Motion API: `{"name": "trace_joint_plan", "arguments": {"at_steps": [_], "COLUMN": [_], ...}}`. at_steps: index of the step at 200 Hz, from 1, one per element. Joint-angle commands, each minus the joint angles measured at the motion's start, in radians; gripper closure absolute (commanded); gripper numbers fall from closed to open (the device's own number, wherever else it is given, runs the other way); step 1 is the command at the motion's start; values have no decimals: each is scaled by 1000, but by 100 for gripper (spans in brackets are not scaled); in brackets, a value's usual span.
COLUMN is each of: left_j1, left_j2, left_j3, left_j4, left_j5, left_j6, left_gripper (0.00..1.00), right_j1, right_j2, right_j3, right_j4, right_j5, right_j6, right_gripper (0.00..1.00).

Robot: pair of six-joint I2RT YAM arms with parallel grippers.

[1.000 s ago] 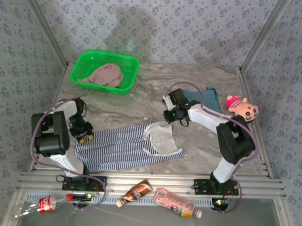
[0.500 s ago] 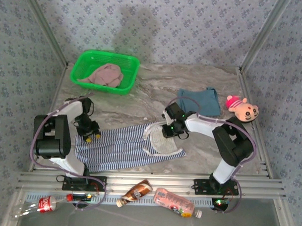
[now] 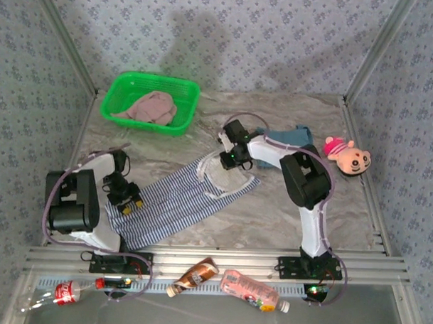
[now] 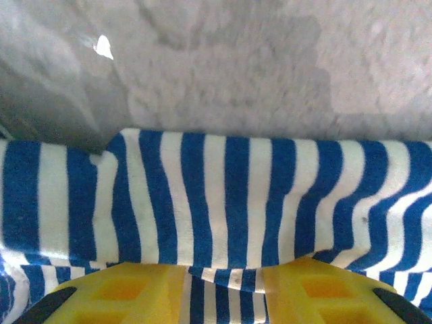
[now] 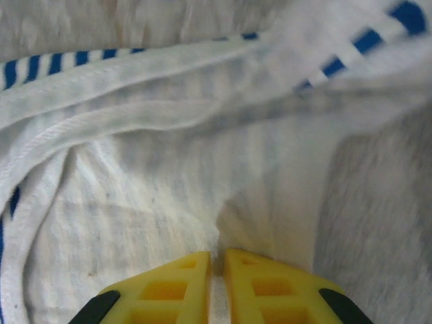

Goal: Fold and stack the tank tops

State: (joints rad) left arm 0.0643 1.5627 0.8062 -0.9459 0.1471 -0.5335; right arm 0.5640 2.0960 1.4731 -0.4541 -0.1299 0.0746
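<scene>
Grey table [image 3: 271, 214] under my arms holds the striped tank top [image 3: 174, 201], stretched slantwise between both grippers. My left gripper [image 3: 124, 200] is part open over its near-left edge, my right gripper [image 3: 228, 157] is closed on its far end.

The right arm hides part of the teal-blue tank top [image 3: 297, 137].
</scene>
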Motion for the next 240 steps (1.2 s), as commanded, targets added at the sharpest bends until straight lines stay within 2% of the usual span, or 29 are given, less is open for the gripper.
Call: {"name": "trace_joint_plan", "arguments": {"at_steps": [1,20,43,88,122,139,159,188,214,240], "left_j1": [-17,-29,-43,-25,17,31,64,119,141,183], "left_j2": [-33,-41,-49,-131,-45,-7,12,-3,-41,-79], "left_j3": [-32,-54,-52,33,65,99,132,128,79,43], "left_j4": [-17,12,-4,-65,-18,-3,-24,-49,-57,-52], "left_j5": [21,67,69,-10,-7,-7,-67,-54,-40,-28], "left_j6": [-57,-93,-96,-71,-11,15,49,79,63,35], "left_gripper": [63,62,60,56,55,53,49,43,41,38], "right_j1": [-18,-22,-29,-39,-61,-63,-67,-36,40,160], "right_j2": [102,167,239,333,307,249,152,-43,-190,-283], "right_j3": [109,206,316,490,514,479,407,160,-51,-207], "right_j4": [-106,-120,-132,-125,-41,-3,39,163,286,390], "right_j5": [64,66,78,125,76,18,-27,-144,-195,-201], "right_j6": [-82,-109,-136,-206,-223,-247,-266,-233,-155,-73], "right_gripper": [83,83,83,83,81,77,71,61,52,45]}}
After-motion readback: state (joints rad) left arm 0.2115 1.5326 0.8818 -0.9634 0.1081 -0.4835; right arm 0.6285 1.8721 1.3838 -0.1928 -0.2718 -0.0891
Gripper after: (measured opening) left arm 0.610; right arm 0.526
